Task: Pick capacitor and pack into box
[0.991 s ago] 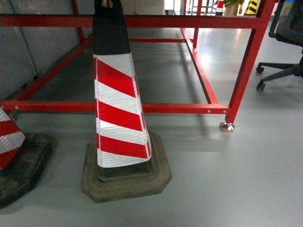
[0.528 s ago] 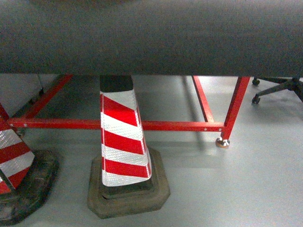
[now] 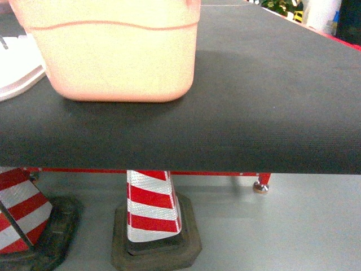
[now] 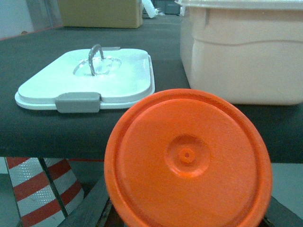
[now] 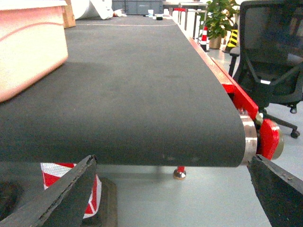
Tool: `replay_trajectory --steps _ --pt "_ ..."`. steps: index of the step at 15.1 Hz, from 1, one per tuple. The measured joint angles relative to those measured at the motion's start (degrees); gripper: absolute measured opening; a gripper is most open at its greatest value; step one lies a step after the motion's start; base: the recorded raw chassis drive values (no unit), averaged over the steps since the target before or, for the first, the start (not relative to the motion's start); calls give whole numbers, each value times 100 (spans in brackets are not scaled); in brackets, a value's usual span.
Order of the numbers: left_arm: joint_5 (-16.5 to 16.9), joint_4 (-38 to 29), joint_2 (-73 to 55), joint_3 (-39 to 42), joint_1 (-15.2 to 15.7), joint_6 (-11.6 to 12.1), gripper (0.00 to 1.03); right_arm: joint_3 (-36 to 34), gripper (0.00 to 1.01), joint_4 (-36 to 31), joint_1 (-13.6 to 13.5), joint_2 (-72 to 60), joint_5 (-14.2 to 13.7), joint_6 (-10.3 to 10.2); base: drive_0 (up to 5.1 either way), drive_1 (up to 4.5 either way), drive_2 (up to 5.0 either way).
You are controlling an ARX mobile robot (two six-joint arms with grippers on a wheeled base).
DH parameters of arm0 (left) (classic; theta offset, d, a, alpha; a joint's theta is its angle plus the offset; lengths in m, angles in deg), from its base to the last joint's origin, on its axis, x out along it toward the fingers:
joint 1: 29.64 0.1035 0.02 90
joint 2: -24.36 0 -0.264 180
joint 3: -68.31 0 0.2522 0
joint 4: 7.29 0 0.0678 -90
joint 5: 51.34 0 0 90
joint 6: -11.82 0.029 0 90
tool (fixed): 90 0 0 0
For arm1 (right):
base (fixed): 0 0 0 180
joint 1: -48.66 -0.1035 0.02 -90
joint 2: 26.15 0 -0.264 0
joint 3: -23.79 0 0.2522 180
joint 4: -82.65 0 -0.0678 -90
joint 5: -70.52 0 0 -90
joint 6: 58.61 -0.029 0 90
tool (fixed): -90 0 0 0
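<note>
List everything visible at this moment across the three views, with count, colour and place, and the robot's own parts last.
box: 1, pale pink, on the belt's left part, lid off
lid: 1, white with grey handle and latch, flat on the belt left of the box
orange disc: 1, fills the left wrist view's foreground; what it is cannot be told
belt: 1, black, on a red frame
traffic cones: 2, red and white striped, on the floor under the belt
office chair: 1, black, right of the belt
potted plant: 1, green, far end
cardboard carton: 1, brown, behind the lid
right gripper: black fingers spread wide, empty
left gripper: not clearly visible
</note>
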Motion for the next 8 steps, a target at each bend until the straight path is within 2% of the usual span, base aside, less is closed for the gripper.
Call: replay_trajectory --steps 8 --pt "4 -24 0 0 0 -4 43 0 98 -28 0 0 -2 -2 0 0 0"
